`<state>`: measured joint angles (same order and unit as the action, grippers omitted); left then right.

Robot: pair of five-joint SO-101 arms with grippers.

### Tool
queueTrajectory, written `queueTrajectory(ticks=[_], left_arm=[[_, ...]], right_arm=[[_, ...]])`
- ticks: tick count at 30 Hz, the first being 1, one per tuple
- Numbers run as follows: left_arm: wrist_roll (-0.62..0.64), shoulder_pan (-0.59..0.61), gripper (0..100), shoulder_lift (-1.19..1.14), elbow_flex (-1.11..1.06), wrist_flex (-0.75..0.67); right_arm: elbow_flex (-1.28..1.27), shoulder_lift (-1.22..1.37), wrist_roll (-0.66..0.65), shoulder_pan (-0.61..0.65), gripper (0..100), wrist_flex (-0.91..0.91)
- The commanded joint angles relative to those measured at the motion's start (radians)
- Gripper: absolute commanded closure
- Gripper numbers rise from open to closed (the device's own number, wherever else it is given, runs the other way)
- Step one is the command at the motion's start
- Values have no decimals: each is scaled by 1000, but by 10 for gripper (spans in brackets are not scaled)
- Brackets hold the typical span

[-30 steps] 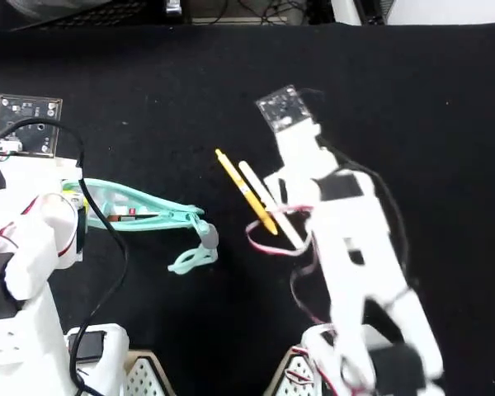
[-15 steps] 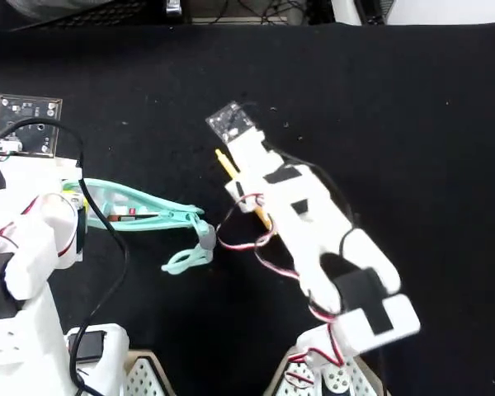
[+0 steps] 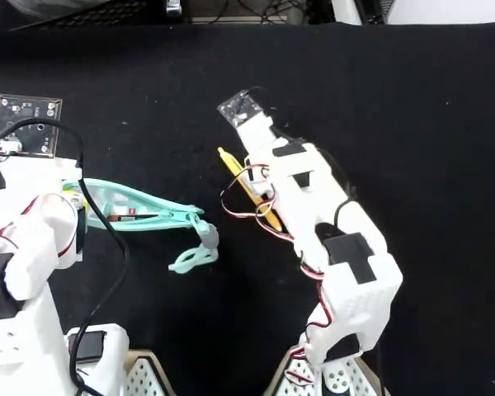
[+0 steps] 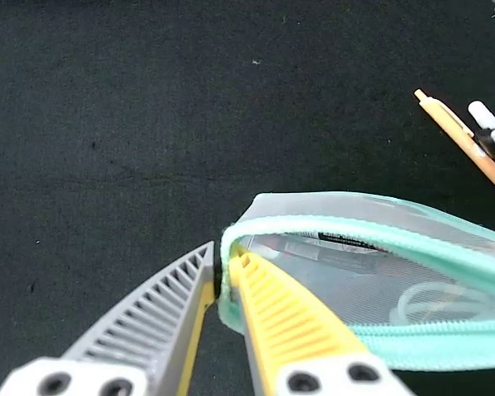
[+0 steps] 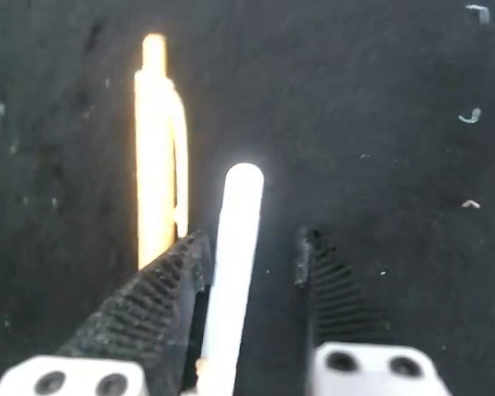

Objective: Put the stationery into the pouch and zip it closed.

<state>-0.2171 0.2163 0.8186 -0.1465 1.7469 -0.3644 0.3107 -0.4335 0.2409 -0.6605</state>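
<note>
On the black desk (image 3: 412, 124), left of centre, the pouch (image 3: 140, 210) lies with its mouth gaping wide, and the left arm (image 3: 25, 239) has it by the near end. Look at the wrist view: the left jaws are pinched tight on the mint rim of the pouch (image 4: 379, 272), grey finger (image 4: 148, 313) on one side, yellow finger (image 4: 289, 322) on the other, with the fabric squeezed between them. The zip (image 4: 445, 346) is undone. Through the clear wall there's a labelled item and a pale loop already inside, though what they are is hard to tell. At the far end of the pouch, the grey zip pull with its mint loop (image 3: 194, 256) trails onto the desk.

Over to the middle of the desk, where the right arm (image 3: 313, 206) stretches low over the two loose pieces. The yellow pen (image 3: 233, 171) pokes out from beneath it, well apart from the pouch. From the right wrist, the right jaws are parted and straddle the white pen (image 5: 235, 247). That pen lies close against one black finger (image 5: 148, 305) with a clear gap to the other (image 5: 330, 289), so nothing is gripped. The yellow pen (image 5: 154, 148) sits just outside those jaws, alongside the white one. The left wrist view catches both pens too, the yellow (image 4: 458, 136) and the white tip (image 4: 481, 113), beyond the pouch's open mouth.
</note>
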Motion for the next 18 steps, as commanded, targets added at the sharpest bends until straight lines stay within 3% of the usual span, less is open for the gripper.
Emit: queueTrajectory(ticks=[1,3,10,14,18], left_arm=[[-8,7,970,-15,-25,8],[-8,7,970,-15,-25,8],[-8,7,970,-17,-28,8],[-8,7,970,-18,-30,5],[-8,5,970,-18,-25,5]], right_arm=[[42,-10,-71,-15,931,-18],[42,-10,-78,-35,991,-21],[47,-70,-60,-241,986,-106],[48,-102,-149,-330,985,-201],[48,-101,-230,-348,888,-269]])
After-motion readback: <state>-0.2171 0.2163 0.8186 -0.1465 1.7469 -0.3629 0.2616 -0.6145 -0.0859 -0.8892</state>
